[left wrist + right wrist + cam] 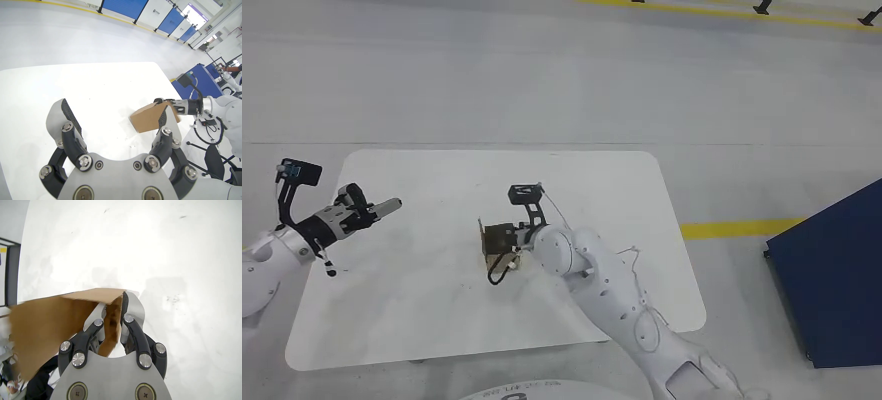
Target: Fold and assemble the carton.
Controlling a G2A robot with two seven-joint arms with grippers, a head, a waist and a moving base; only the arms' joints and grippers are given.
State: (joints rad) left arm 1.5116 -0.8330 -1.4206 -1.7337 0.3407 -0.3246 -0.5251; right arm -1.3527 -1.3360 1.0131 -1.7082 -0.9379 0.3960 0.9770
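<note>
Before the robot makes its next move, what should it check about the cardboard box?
1. Right gripper shut on a carton wall: ok.
2. Left gripper open, holding nothing: ok.
3. Left gripper close enough to help: not ok, it is apart from the carton, over the table's side.
4. Carton flaps all folded: cannot tell.
5. Carton flat on the table: cannot tell.

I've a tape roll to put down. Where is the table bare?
Bare: the table along its far edge and far-right corner, and the near-left stretch between left gripper and carton. Crowded: the middle, where the right gripper grips the carton, its arm crossing the near-right.
</note>
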